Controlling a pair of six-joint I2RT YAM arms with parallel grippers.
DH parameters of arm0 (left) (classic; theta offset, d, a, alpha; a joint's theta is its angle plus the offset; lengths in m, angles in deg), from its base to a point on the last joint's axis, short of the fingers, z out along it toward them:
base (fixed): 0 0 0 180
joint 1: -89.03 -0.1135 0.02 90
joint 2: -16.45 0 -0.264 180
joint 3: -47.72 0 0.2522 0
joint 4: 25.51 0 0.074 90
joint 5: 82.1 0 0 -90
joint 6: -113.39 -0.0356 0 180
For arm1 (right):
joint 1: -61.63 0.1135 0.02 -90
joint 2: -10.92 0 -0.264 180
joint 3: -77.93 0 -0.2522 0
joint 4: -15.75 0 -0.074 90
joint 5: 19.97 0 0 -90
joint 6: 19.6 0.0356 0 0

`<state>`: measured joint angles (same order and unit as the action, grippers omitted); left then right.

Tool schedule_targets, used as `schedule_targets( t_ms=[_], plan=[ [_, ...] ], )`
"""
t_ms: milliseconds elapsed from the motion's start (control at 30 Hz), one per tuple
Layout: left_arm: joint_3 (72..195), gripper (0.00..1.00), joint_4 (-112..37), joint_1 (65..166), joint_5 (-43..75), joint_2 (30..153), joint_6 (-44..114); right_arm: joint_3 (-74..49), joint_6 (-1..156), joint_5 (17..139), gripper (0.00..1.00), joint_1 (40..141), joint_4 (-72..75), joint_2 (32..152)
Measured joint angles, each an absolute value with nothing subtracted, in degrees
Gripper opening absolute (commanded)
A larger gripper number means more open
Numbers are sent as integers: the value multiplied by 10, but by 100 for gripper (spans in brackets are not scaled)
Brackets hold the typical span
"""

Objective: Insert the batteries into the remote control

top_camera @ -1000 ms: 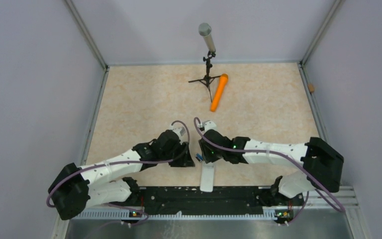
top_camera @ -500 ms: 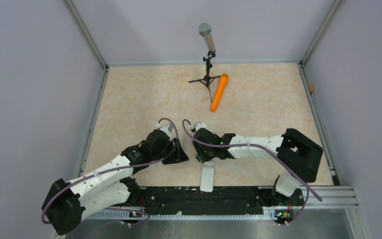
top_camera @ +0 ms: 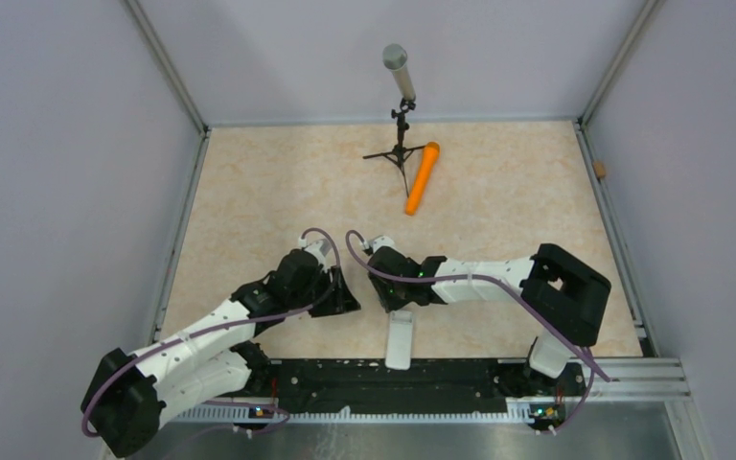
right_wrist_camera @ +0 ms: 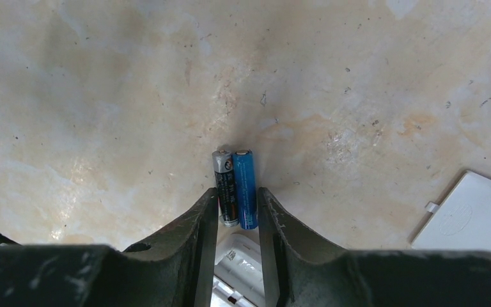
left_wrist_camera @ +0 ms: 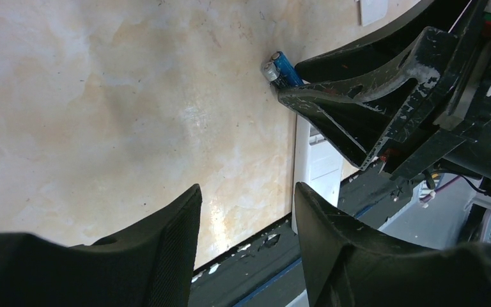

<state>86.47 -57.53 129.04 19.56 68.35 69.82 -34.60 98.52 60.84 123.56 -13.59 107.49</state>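
Note:
Two batteries (right_wrist_camera: 237, 185), one dark and one blue, lie side by side on the table. My right gripper (right_wrist_camera: 237, 193) has its fingertips pressed against their outer sides, shut on the pair's near ends. The white remote control (top_camera: 400, 337) lies back up near the front edge, and its open compartment (right_wrist_camera: 240, 268) shows just behind the right fingers. My left gripper (left_wrist_camera: 248, 188) stands open and empty a little to the left. From there I see the blue battery's end (left_wrist_camera: 281, 67) poking out past the right fingers (left_wrist_camera: 358, 109).
The loose white battery cover (right_wrist_camera: 470, 214) lies right of the batteries. A grey microphone on a black tripod (top_camera: 398, 77) and a long orange cylinder (top_camera: 422, 178) stand at the back. The black base rail (top_camera: 393, 383) runs along the front edge, walls on three sides.
Both arms have shifted left. The left jaws have widened. The right jaws have narrowed onto the two batteries.

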Motion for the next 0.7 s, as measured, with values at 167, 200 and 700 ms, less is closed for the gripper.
schedule_targets(
  t_ms=[167,200,700],
  plan=[
    [864,57,-575,1284,205,684,696,-346,987,609,33,1236,-134,1075],
    [864,56,-575,1283,205,684,695,-346,987,610,34,1236,-134,1075],
    [860,56,-573,1279,218,684,695,-346,990,587,26,1234,-146,1027]
  ],
)
